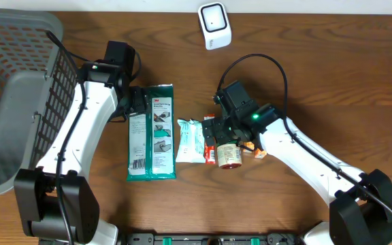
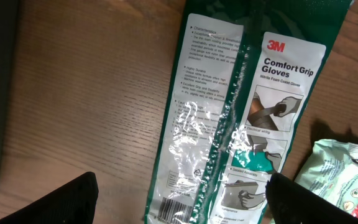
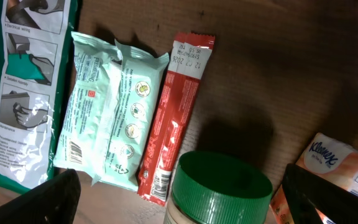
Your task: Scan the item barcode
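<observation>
Nearest the front edge of the wood-grain worktop [image 1: 332, 82] lies a loose row of goods. At its left is the glove pack [image 1: 151, 133], a long, flat, glossy green film sleeve with a crinkled clear seam. It lies lengthwise, its barcode at the near end. Just beside it on the right is the wipes pack [image 1: 189, 141], a soft mint pillow with crimped ends and its barcode facing up. Next comes a slim red sachet [image 3: 169, 130], touching the wipes' edge. After it stands a jar [image 3: 222, 183] with a round, ribbed green lid, then an orange tissue pack [image 3: 337, 162].

The right end effector [image 3: 180, 174] hangs over the jar with its fingers spread, the lid between them and nothing gripped. A little farther back, the left end effector [image 2: 182, 179] is spread wide over the far half of the glove pack.

A grey lattice basket [image 1: 19, 41] fills the far left corner. At the far edge stands a white, rounded scanner [image 1: 214, 25], well apart from the goods.
</observation>
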Controlling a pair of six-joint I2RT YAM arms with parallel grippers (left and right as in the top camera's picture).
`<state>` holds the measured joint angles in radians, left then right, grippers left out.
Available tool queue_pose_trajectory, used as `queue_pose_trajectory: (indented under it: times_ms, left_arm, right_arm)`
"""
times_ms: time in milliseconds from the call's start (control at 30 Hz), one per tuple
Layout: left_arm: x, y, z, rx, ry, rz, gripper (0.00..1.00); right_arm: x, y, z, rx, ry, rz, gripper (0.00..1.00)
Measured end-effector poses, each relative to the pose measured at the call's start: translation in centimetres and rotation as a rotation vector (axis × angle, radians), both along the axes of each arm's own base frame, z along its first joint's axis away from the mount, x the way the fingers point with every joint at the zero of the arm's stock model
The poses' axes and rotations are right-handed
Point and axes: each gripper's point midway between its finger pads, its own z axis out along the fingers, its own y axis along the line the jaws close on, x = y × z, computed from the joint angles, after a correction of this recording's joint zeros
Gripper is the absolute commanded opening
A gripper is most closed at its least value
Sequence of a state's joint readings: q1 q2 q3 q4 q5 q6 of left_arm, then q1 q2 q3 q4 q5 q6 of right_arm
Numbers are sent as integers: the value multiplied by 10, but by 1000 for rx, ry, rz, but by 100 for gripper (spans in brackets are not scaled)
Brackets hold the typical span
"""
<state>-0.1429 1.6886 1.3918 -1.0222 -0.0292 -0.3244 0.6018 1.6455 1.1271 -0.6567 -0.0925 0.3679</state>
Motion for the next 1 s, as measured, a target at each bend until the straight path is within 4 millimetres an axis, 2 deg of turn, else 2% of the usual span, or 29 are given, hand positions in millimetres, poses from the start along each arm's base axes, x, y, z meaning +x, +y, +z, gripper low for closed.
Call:
queue_pose_trajectory:
  times_ms: [1000]
  left_arm:
    - [0, 0, 0, 0, 0, 0, 87]
  right_arm:
    - [-4, -3, -2, -12, 16, 0, 99]
